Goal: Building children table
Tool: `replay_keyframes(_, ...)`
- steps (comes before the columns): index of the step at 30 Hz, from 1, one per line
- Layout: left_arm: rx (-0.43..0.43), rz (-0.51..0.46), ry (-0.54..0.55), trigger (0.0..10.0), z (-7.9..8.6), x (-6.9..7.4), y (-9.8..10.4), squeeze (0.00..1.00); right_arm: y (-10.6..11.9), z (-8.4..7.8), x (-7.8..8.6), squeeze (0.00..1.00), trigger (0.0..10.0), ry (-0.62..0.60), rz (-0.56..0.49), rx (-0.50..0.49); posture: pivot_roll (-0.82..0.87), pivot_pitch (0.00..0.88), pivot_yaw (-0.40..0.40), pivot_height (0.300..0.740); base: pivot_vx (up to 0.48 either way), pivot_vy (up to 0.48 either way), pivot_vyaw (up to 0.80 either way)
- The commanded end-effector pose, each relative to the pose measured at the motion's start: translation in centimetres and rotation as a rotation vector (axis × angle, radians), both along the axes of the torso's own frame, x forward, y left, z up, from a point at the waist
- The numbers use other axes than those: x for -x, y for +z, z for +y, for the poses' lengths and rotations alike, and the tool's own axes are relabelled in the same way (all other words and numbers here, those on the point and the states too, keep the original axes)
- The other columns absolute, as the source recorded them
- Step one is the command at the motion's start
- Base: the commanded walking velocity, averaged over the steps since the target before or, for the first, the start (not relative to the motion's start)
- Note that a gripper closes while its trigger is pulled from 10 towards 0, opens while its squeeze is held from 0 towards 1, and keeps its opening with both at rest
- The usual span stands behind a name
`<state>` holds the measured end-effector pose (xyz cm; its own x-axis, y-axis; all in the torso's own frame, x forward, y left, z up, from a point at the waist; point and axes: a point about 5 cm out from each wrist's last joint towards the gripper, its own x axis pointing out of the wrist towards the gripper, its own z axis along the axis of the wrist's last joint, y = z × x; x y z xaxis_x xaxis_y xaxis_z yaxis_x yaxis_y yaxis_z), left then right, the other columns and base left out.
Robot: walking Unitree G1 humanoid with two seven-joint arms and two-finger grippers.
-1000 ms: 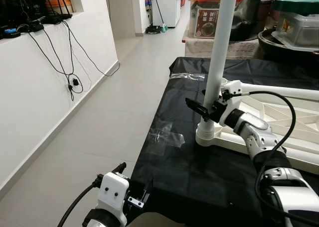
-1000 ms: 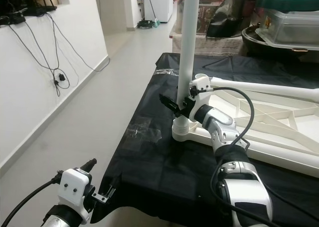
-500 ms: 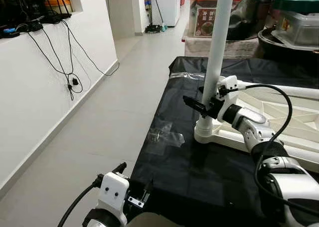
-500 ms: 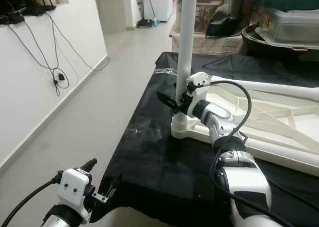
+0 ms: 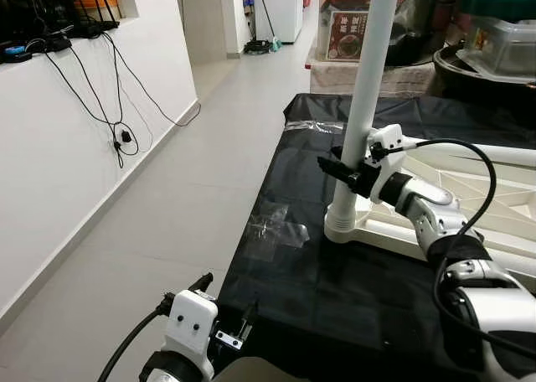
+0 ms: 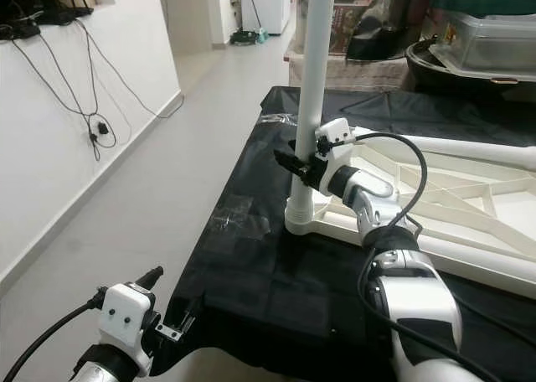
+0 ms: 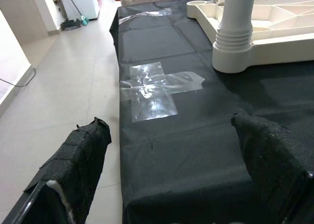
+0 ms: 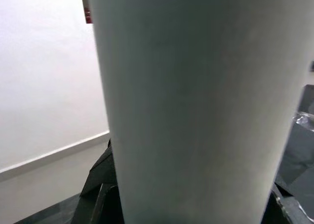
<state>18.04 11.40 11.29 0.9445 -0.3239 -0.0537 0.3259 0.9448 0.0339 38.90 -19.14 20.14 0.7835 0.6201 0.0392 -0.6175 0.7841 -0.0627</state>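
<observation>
A white table leg stands upright in a ribbed corner socket of the upturned white table top, which lies on a black cloth. My right gripper is shut on the leg a little above the socket, one black finger on each side. In the right wrist view the leg sits very close to the camera. My left gripper hangs open and empty near the front left corner of the cloth, well short of the socket.
A cross of clear tape is stuck on the black cloth left of the socket. Lidded storage boxes and tubs stand behind the table. Tiled floor and a white wall with hanging cables lie to the left.
My right gripper has shifted slightly up the leg, and the wrist has turned. The leg and its socket have slid a little to the left. The left arm has not moved.
</observation>
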Motion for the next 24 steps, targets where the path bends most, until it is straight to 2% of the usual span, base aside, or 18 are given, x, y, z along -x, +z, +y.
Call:
replay_keyframes(1,-0.021,0.014,-0.006,10.0,0.1,0.0,-0.5,0.00,-2.0,0.8,0.2,0.00,0.0,-0.042,0.055,-0.021,0.01,0.000,0.026,0.740,0.000,0.000,0.00)
replay_keyframes(2,-0.021,0.013,-0.005,10.0,0.1,0.0,-0.5,0.00,-2.8,0.4,0.2,0.00,0.0,-0.183,0.045,-0.008,0.01,0.000,0.021,0.740,0.000,0.000,0.00)
replay_keyframes(3,-0.021,0.013,-0.005,10.0,0.1,0.0,-0.5,0.00,-2.8,0.4,0.2,0.00,0.0,-0.183,0.045,-0.008,0.01,0.000,0.021,0.740,0.000,0.000,0.00)
replay_keyframes(5,-0.019,0.013,-0.002,10.0,0.1,-0.1,-0.5,0.00,-3.9,-1.0,0.5,0.00,0.0,-0.512,0.031,0.040,0.00,0.000,0.023,0.740,0.000,0.000,0.00)
replay_keyframes(6,-0.019,0.012,-0.001,10.0,0.2,-0.1,-0.5,0.00,-4.2,-1.6,0.8,0.00,0.0,-0.632,0.024,0.063,0.00,0.000,0.023,0.740,0.000,0.000,0.00)
replay_keyframes(8,-0.019,0.012,-0.001,10.0,0.2,-0.1,-0.5,0.00,-4.2,-1.6,0.8,0.00,0.0,-0.632,0.024,0.063,0.00,0.000,0.023,0.740,0.000,0.000,0.00)
replay_keyframes(9,-0.020,0.012,-0.002,10.0,0.2,-0.1,-0.5,0.00,-4.3,-2.0,1.2,0.00,0.0,-0.750,0.016,0.062,0.00,0.000,0.027,0.740,0.000,0.000,0.00)
replay_keyframes(10,-0.020,0.012,-0.002,10.0,0.2,-0.1,-0.5,0.00,-4.3,-2.0,1.2,0.00,0.0,-0.750,0.016,0.062,0.00,0.000,0.027,0.740,0.000,0.000,0.00)
replay_keyframes(11,-0.020,0.012,-0.004,10.0,0.2,-0.2,-0.5,0.00,-4.6,-2.0,1.8,0.00,0.0,-0.874,0.041,0.025,-0.01,0.000,0.034,0.740,0.000,0.000,0.00)
replay_keyframes(12,-0.020,0.012,-0.004,10.0,0.2,-0.2,-0.5,0.00,-4.6,-2.0,1.8,0.00,0.0,-0.874,0.041,0.025,-0.01,0.000,0.034,0.740,0.000,0.000,0.00)
replay_keyframes(13,-0.022,0.011,-0.009,10.0,0.1,-0.2,-0.5,0.00,-4.8,-1.5,2.6,0.00,0.0,-0.990,0.060,-0.015,-0.01,0.000,0.034,0.740,0.000,0.000,0.00)
replay_keyframes(14,-0.020,0.005,-0.013,10.0,0.1,-0.4,-0.4,0.00,-5.5,0.4,4.2,0.00,0.0,-1.166,0.133,-0.084,0.00,0.000,0.028,0.740,0.000,0.000,0.00)
replay_keyframes(17,-0.017,0.003,-0.013,10.0,0.0,-0.4,-0.4,0.00,-5.6,1.1,4.7,0.00,0.0,-1.196,0.150,-0.103,0.00,0.000,0.028,0.740,0.000,0.000,0.00)
replay_keyframes(20,-0.012,0.004,-0.013,10.0,-0.1,-0.5,-0.4,0.00,-5.6,3.0,5.1,0.00,0.0,-1.197,0.174,-0.127,0.00,0.001,0.033,0.740,0.000,0.000,0.00)
replay_keyframes(23,-0.009,0.006,-0.015,10.0,-0.2,-0.4,-0.5,0.00,-5.4,3.8,5.2,0.00,0.0,-1.186,0.175,-0.138,0.00,0.001,0.033,0.740,0.000,0.000,0.00)
replay_keyframes(24,-0.008,0.007,-0.017,10.0,-0.2,-0.4,-0.5,0.00,-5.2,4.3,5.2,0.00,4.0,-1.179,0.176,-0.146,0.00,0.001,0.033,0.740,0.000,0.000,0.00)
